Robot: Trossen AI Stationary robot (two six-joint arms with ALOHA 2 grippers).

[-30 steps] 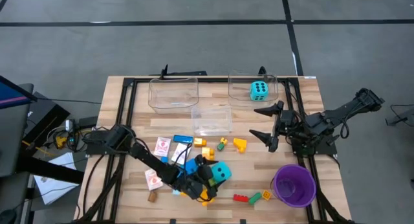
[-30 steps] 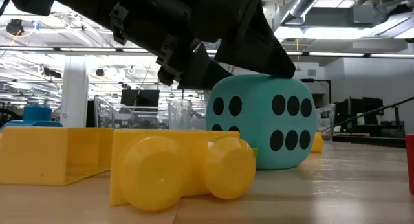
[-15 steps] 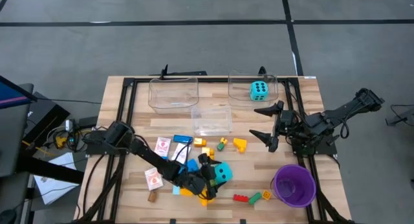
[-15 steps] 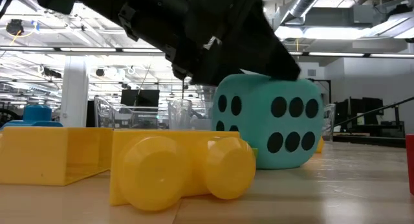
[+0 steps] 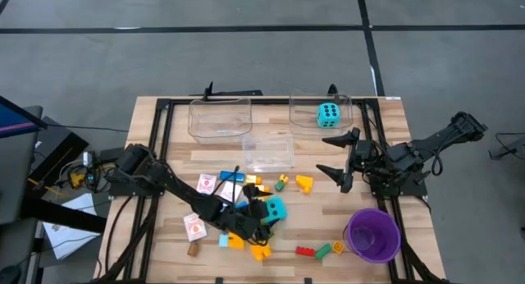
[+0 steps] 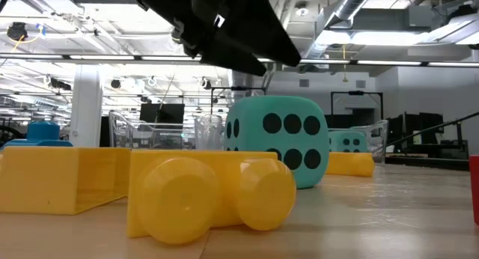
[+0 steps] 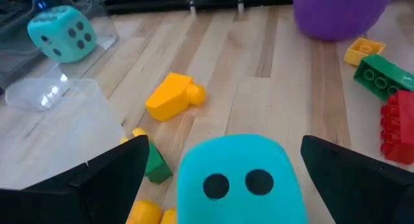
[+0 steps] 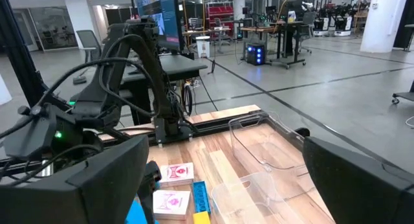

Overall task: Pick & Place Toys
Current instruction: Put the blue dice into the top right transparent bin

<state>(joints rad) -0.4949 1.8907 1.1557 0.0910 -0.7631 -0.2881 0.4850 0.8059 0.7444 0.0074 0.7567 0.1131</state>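
— Arms first: which one is nearer the die (image 5: 273,208)?

— Your left gripper (image 5: 258,216). Its fingers stand apart, with the die below them on the table. The right gripper (image 5: 335,157) waits, spread and empty, well apart.

— So which way do you go?

— Down to the die, then close, I judge.

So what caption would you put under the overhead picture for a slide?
Left hand open above a turquoise die among scattered bricks, while the right hand waits open near the clear bins.
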